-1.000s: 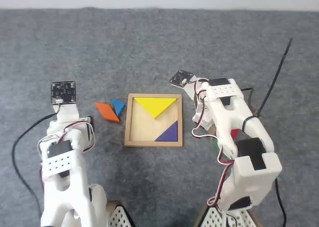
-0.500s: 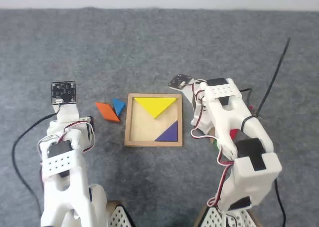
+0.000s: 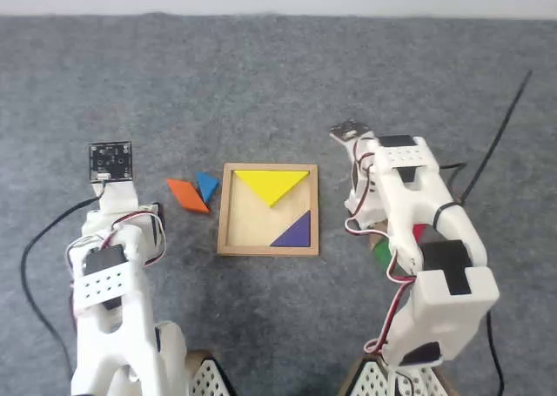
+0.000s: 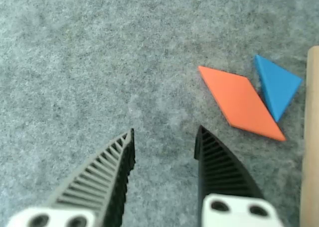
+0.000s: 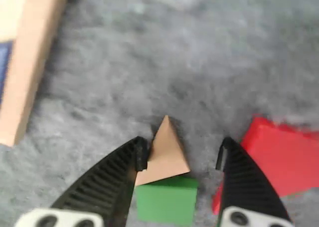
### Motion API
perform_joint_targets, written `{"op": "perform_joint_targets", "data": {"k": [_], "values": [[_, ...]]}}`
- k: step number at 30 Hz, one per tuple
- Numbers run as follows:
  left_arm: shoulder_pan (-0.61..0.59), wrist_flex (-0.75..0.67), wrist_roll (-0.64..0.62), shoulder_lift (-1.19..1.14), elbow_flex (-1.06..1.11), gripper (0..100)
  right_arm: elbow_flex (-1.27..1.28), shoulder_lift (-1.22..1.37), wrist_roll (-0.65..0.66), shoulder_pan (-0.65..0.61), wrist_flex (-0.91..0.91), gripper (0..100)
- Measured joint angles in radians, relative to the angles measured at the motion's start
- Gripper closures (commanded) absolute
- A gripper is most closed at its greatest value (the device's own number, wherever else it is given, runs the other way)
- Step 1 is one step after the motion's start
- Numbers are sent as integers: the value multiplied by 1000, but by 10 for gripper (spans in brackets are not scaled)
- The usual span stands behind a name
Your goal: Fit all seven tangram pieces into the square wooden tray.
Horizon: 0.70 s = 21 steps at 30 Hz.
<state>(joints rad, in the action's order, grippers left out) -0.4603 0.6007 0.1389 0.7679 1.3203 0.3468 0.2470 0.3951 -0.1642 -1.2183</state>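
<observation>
Square wooden tray (image 3: 252,224) flat at the middle of a grey felt desk (image 3: 261,83), set between two white arms.

Left arm (image 3: 109,274) at the near left of the desk, well apart from the tray. Left end effector (image 4: 165,132) poised over bare felt, fingers spread wide, gripping nothing.

Right arm (image 3: 418,222) stretched along the tray's right side, above the loose pieces lying there. Right end effector (image 5: 183,143) low over the felt, fingers parted, straddling two small pieces without closing on either. Impossible to tell whether one finger touches the nearer piece's edge.

Inside the tray, a large yellow triangle (image 3: 271,184), long side along the far rim, point aimed at the middle. Also inside, an indigo triangle (image 3: 294,232), tucked into the near right corner. Bare wood showing between them.

On the felt to the right of the tray, a red piece (image 5: 279,162), partly hidden behind one finger, shape unclear.

On the felt to the left of the tray, an orange parallelogram (image 4: 241,102), lying flat just beyond the left end effector's tips.

Between the right end effector's fingers, a green piece (image 5: 167,202), only partly visible.

Between the orange parallelogram and the tray's left rim, a blue triangle (image 4: 276,85), just beside both.

Smallest in sight, a tan triangle (image 5: 164,149), lying against the green piece's far edge, point turned away from the right end effector.
</observation>
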Motion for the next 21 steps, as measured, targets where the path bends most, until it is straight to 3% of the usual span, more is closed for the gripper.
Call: {"op": "perform_joint_targets", "data": {"k": [5, 21], "values": [[0, 0, 0, 0, 0, 816, 2, 0, -78, 9, -5, 761], [0, 0, 0, 0, 0, 816, -75, 84, -140, 8, -51, 764]]}}
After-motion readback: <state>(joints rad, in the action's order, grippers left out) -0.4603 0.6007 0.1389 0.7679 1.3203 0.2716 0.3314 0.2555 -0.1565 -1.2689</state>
